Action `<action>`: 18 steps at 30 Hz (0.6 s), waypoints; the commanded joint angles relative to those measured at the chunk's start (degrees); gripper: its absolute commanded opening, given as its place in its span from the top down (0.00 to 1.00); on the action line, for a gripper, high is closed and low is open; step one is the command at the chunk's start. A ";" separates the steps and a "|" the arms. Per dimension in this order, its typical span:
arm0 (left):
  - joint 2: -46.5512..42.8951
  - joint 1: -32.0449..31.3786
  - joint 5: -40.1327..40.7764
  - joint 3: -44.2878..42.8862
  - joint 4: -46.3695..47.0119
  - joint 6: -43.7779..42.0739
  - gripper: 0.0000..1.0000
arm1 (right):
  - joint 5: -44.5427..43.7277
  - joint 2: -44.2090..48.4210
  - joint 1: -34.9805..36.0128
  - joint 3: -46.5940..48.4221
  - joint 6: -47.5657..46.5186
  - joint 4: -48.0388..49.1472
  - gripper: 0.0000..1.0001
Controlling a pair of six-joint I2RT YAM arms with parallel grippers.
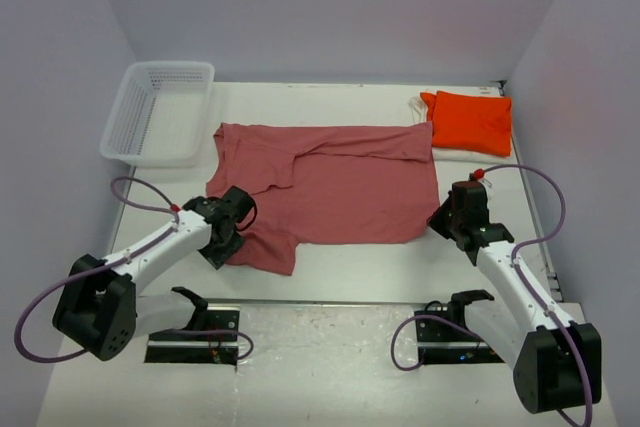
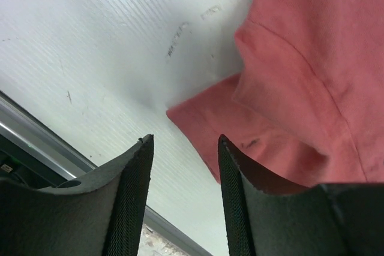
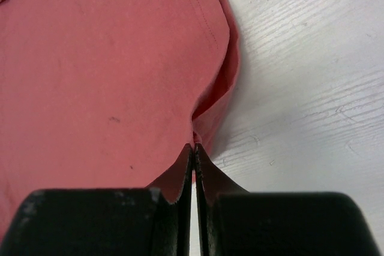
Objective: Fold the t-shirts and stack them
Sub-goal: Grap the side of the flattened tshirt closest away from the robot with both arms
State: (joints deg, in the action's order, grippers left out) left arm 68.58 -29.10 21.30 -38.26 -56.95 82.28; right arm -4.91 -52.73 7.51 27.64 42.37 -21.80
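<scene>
The rose-red t-shirt [image 1: 330, 187] lies spread out on the middle of the table. My left gripper [image 1: 228, 232] is open at the shirt's near left corner. In the left wrist view the gripper [image 2: 184, 142] has bare table between its jaws, and the shirt's corner [image 2: 288, 88] lies just ahead and under the right finger. My right gripper [image 1: 445, 217] is at the shirt's near right edge. In the right wrist view it [image 3: 194, 147] is shut on a pinched fold of the shirt's edge [image 3: 108, 76]. The orange t-shirt [image 1: 468, 120] lies folded at the back right. A bit of white cloth [image 1: 419, 105] shows at its left edge.
A white plastic mesh basket [image 1: 160, 112] stands at the back left, close to the shirt's far left corner. A metal rail [image 2: 36, 139] runs along the table's near edge by my left gripper. Grey walls enclose the table on three sides.
</scene>
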 commanded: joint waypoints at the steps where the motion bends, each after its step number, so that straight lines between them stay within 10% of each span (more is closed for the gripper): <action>1: 2.34 2.03 3.57 -0.84 -1.58 0.52 0.51 | 0.34 0.96 0.31 -0.48 -0.71 1.76 1.00; 18: 9.29 8.01 0.77 -1.47 6.85 -9.68 0.65 | -0.01 1.05 0.31 -0.48 -0.36 1.50 1.00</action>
State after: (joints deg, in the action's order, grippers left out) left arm 76.99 -21.71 22.24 -38.35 -53.12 75.29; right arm -4.91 -52.36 7.51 27.62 42.37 -21.78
